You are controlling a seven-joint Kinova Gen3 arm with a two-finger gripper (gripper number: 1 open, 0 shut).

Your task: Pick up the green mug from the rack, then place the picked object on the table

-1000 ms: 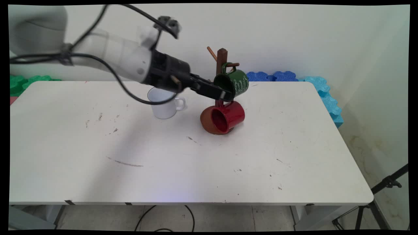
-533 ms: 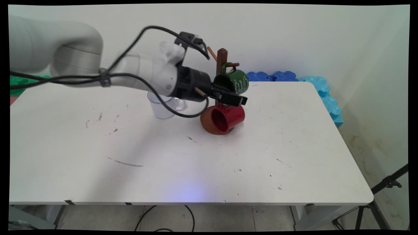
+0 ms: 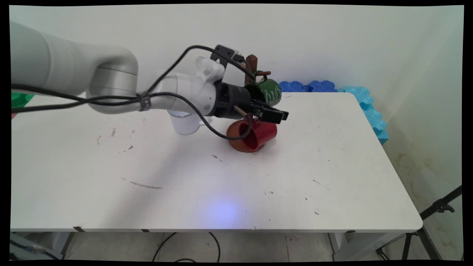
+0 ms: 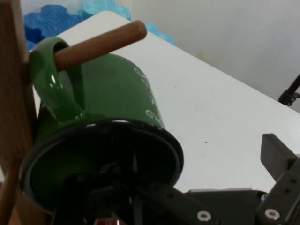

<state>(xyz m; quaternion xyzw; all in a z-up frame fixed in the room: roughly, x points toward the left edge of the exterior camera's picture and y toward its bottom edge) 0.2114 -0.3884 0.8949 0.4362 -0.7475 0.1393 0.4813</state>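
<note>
A dark green mug (image 3: 269,92) hangs by its handle on a peg (image 4: 101,42) of a brown wooden mug tree (image 3: 251,63). Below it, a red mug (image 3: 258,133) lies tilted at the tree's foot, mouth toward the camera. My gripper (image 3: 276,115) is level between the two mugs, at the green mug's rim and above the red one, holding nothing. In the hand view the green mug (image 4: 108,103) fills the left, its mouth facing me, with one finger (image 4: 276,157) far off to the right. The other finger is hidden.
A white mug (image 3: 183,123) stands upright left of the tree, partly behind the arm. Blue foam tiles (image 3: 354,94) line the table's far right edge and green ones (image 3: 20,99) the far left. A black tripod (image 3: 432,218) stands by the near right corner.
The gripper has moved right and slightly down, at the green mug's rim. The green mug stays hanging on its peg.
</note>
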